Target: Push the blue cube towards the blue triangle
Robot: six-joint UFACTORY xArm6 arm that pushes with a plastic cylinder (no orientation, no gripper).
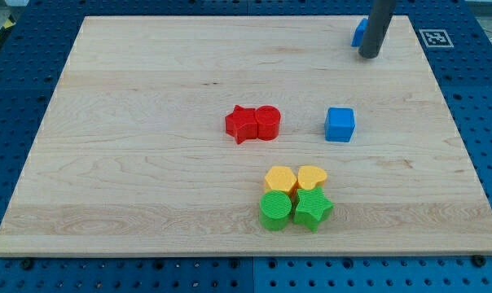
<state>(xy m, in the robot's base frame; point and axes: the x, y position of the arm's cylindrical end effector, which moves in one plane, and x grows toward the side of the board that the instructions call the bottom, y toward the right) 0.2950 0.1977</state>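
The blue cube (340, 124) sits right of the board's middle. The blue triangle (358, 32) is near the view's top right and is partly hidden behind my rod. My tip (369, 55) rests on the board just right of and below the blue triangle, well above the blue cube and apart from it.
A red star (241, 124) and a red cylinder (267, 123) touch left of the cube. Below, a yellow hexagon (278, 179), yellow heart (312, 177), green cylinder (275, 211) and green star (312, 209) form a cluster. The wooden board (148, 122) lies on a blue pegboard.
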